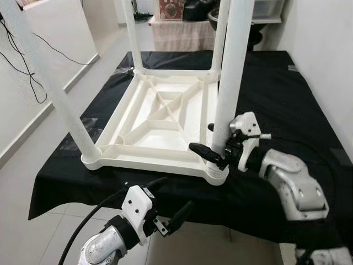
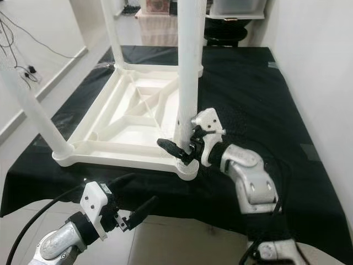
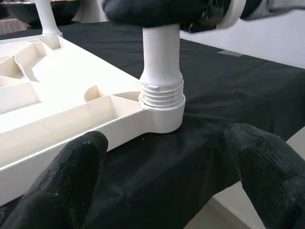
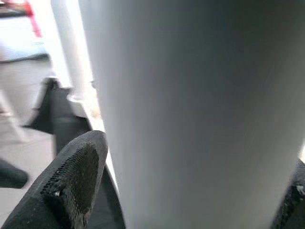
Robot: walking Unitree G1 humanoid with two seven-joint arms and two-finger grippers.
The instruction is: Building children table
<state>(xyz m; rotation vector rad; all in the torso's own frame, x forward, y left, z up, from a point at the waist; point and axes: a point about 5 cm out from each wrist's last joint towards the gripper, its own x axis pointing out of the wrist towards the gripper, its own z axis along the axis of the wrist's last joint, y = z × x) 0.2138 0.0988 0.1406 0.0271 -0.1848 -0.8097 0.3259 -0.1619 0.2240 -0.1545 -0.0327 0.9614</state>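
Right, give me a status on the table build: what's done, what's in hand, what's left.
Done: the white tabletop lies upside down on the black cloth, with all four legs standing in their corners. In hand: the right gripper is around the near right leg low down, whose threads show above the socket. The left gripper is open, off the near edge. Left: finish screwing that leg, then turn the table upright.

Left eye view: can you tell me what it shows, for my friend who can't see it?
The right claw is open around a white table leg near its base, at the near corner of an upside-down white tabletop on a black cloth. The left claw hovers open, near the cloth's front edge. Three other legs already stand up from the other corners.
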